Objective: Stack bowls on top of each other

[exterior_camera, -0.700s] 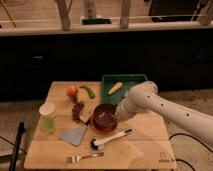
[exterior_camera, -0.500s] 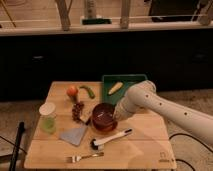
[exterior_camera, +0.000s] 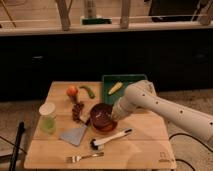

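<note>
A dark maroon glossy bowl point(exterior_camera: 101, 115) sits inside a slightly wider bowl whose orange-brown rim point(exterior_camera: 103, 129) shows beneath it, near the middle of the wooden table point(exterior_camera: 145, 150). My gripper point(exterior_camera: 114, 115) is at the end of the white arm point(exterior_camera: 165, 111) that reaches in from the right. It is at the right rim of the maroon bowl.
A green tray point(exterior_camera: 131, 80) holding a yellow item stands behind the arm. A pale green cup with white lid point(exterior_camera: 48, 118) is at the left. An orange fruit point(exterior_camera: 72, 91), a green pepper point(exterior_camera: 88, 91), grapes point(exterior_camera: 77, 110), a grey spatula point(exterior_camera: 75, 134), a white-handled brush point(exterior_camera: 111, 139) and a fork point(exterior_camera: 84, 157) lie around the bowls.
</note>
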